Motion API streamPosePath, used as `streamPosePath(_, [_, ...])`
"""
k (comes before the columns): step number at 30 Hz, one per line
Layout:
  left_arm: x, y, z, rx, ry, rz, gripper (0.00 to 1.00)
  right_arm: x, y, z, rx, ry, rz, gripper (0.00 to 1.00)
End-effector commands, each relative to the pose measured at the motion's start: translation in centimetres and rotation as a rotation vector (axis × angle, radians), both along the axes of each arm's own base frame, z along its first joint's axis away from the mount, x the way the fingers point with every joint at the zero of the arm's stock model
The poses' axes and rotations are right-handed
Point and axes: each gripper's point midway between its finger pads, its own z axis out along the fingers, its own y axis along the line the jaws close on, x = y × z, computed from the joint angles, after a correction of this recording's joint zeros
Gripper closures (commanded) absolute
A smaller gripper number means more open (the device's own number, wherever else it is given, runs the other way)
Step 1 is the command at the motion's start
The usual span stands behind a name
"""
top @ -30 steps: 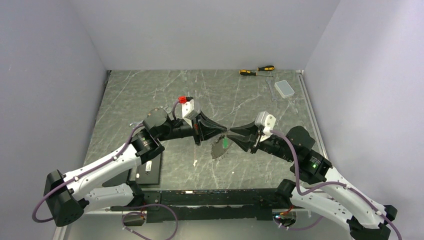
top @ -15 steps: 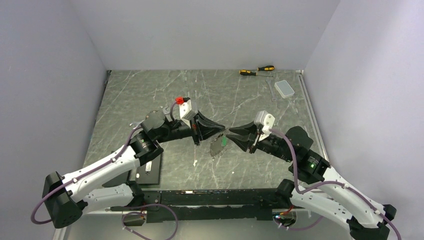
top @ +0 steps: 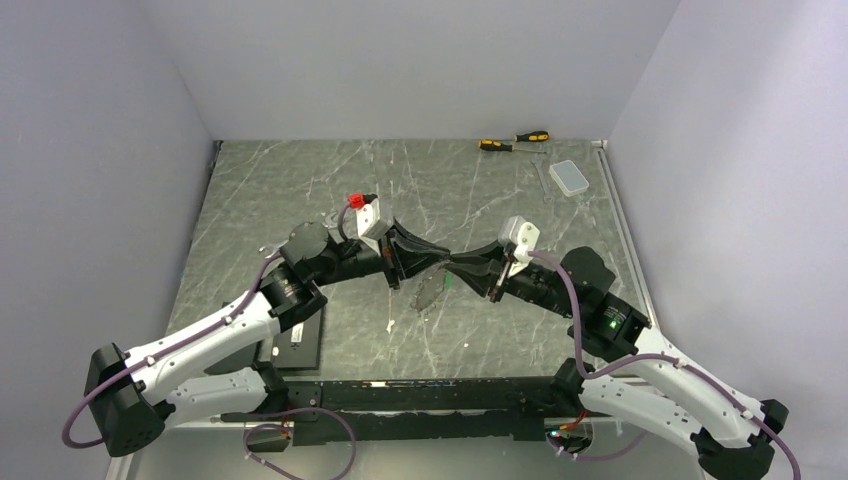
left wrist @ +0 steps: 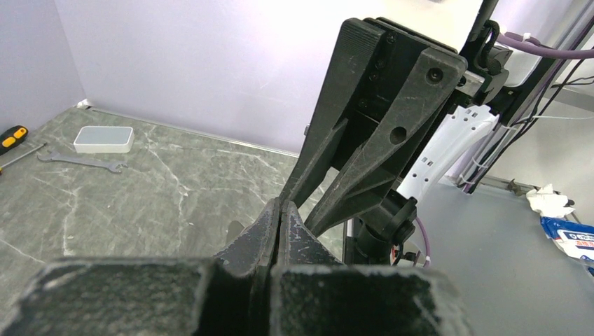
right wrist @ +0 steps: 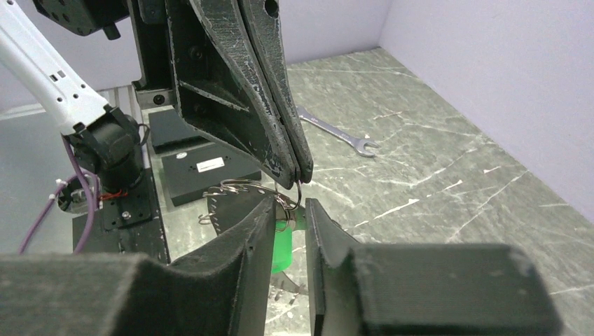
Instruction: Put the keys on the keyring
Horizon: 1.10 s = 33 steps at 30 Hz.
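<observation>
The keyring (top: 428, 295), a dark toothed ring, hangs tilted above the table under the two meeting grippers. My left gripper (top: 446, 262) is shut on a thin silver wire loop at the ring's top; its fingers (right wrist: 280, 140) come down from above in the right wrist view. My right gripper (right wrist: 291, 204) faces it, its jaws narrowly apart with the key's green head (right wrist: 283, 248) between the tips, not yet held. The key (top: 449, 282) shows as a green spot beside the ring. The toothed rim (right wrist: 235, 206) shows left of my right fingers. In the left wrist view my own tips (left wrist: 280, 204) hide ring and key.
Two yellow-and-black screwdrivers (top: 513, 141), a silver wrench (top: 541, 180) and a small white box (top: 571, 177) lie at the back right. Flat black boxes (top: 300, 340) lie near the left arm's base. Another wrench (right wrist: 336, 133) lies behind the left arm.
Both grippers have shifted a little to the left together. The keyring has moved with them and now hangs flatter and more tilted.
</observation>
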Motion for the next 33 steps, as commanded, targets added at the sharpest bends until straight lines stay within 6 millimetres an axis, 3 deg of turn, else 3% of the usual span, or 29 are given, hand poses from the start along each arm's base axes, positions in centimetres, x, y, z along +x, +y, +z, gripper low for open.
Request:
streamPosePath(1, [-0.4,0.6,2.8,-0.092,-0.047,0.011,1.0,-0.4,0.3,1.8,0.059,-0.033,0.024,0.79])
streamPosePath(3, [-0.3,0.6,2.8,-0.094,-0.047,0.011,1.0,-0.3,0.4,1.9,0.058,-0.034,0.024,0.83])
streamPosePath(7, [-0.2,0.7,2.8,-0.097,-0.045,0.021,1.0,-0.4,0.5,1.9,0.054,-0.04,0.033,1.0])
streamPosePath(18, [-0.3,0.9,2.2,-0.075,-0.039,0.025,0.99,-1.2,0.4,1.5,0.028,-0.066,0.076,1.0])
streamPosePath(21, [-0.6,0.9,1.9,-0.055,-0.039,0.012,0.85,-1.4,0.2,1.5,0.018,-0.078,0.08,1.0])
streamPosePath(23, [-0.8,0.9,1.5,-0.035,-0.036,0.002,0.67,-1.6,0.1,1.5,0.005,-0.083,0.082,1.0])
streamPosePath(27, [-1.4,1.3,1.3,0.021,-0.046,-0.015,0.52,-1.7,-0.3,1.0,-0.048,-0.089,0.086,1.0])
streamPosePath(30, [-2.2,1.6,0.9,0.121,-0.067,-0.057,0.47,-1.8,-0.5,0.7,-0.091,-0.085,0.089,1.0])
streamPosePath(33, [-3.1,2.1,0.0,0.247,-0.073,-0.109,0.49,-2.1,-0.7,0.6,-0.115,-0.083,0.099,1.0])
